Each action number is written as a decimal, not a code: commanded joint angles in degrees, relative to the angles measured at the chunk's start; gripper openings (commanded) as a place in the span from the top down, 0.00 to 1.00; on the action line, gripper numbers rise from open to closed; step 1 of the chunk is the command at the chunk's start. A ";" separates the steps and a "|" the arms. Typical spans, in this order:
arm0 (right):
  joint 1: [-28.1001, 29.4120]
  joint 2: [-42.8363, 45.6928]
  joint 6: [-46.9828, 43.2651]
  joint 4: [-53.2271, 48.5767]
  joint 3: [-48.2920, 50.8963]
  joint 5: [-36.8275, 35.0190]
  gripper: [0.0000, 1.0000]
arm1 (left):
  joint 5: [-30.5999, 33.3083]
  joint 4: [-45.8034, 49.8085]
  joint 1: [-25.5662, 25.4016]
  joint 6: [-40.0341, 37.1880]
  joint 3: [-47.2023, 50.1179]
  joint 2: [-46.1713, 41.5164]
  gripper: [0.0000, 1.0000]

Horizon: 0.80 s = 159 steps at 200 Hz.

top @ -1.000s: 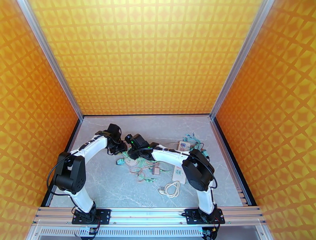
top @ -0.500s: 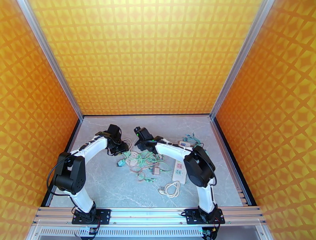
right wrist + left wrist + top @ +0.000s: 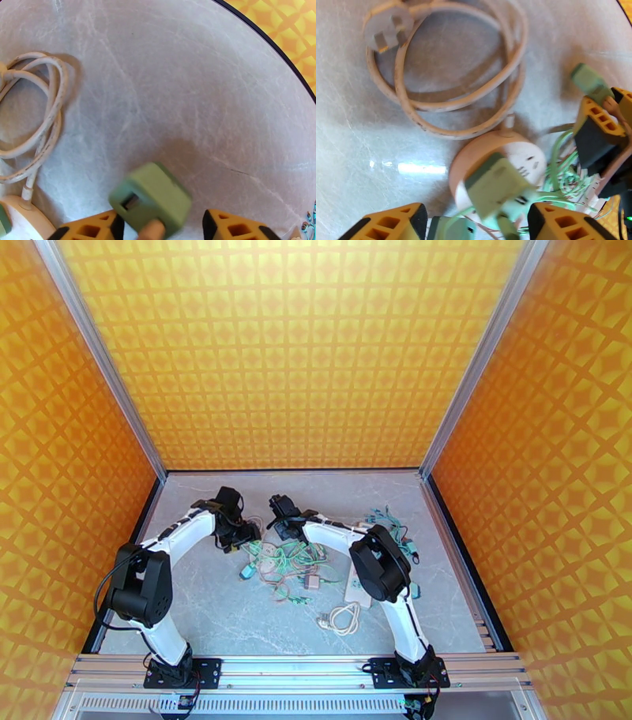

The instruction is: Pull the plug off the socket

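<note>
The socket (image 3: 357, 586), a long white strip, lies by the right arm's elbow, partly hidden by it. Left of it is a tangle of green cables (image 3: 283, 557). My right gripper (image 3: 162, 229) stands open, and a blurred green plug (image 3: 150, 199) sits loose between its fingers (image 3: 237, 227), nearer the left one. My left gripper (image 3: 478, 225) is open over a round white outlet puck (image 3: 525, 158). A second green plug (image 3: 493, 187) lies on the puck. In the top view the left gripper (image 3: 241, 538) and right gripper (image 3: 278, 512) are close together.
A coiled white cord (image 3: 446, 79) with a three-pin plug (image 3: 387, 29) lies beyond the puck. Another white coil (image 3: 341, 619) rests near the front edge, and a teal plug (image 3: 247, 573) lies left of the tangle. Orange walls close in three sides.
The right gripper moved from over the tangle toward the back and opened, leaving the green plug loose. The left gripper's jaws opened wider. The teal plug shifted slightly forward.
</note>
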<state>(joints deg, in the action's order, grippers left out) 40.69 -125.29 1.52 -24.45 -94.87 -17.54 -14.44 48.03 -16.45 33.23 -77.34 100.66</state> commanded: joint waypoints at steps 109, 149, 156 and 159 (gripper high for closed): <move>-0.15 23.97 18.69 1.92 20.58 20.30 0.23 | -0.60 5.95 -0.08 -22.15 -7.91 1.91 0.45; -0.17 25.78 20.87 3.82 24.47 20.36 0.25 | 0.13 11.76 -2.58 -25.02 -13.01 7.79 0.48; -0.17 26.12 21.10 4.04 24.92 20.27 0.24 | 0.67 12.63 -2.99 -24.97 -13.81 8.78 0.47; -0.17 26.28 21.17 4.13 25.05 20.20 0.24 | 0.86 12.91 -3.25 -25.02 -14.11 9.13 0.47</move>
<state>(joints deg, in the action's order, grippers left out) 40.64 -101.89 19.90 -22.92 -71.48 1.67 -14.31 55.77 -18.17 11.51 -88.44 106.59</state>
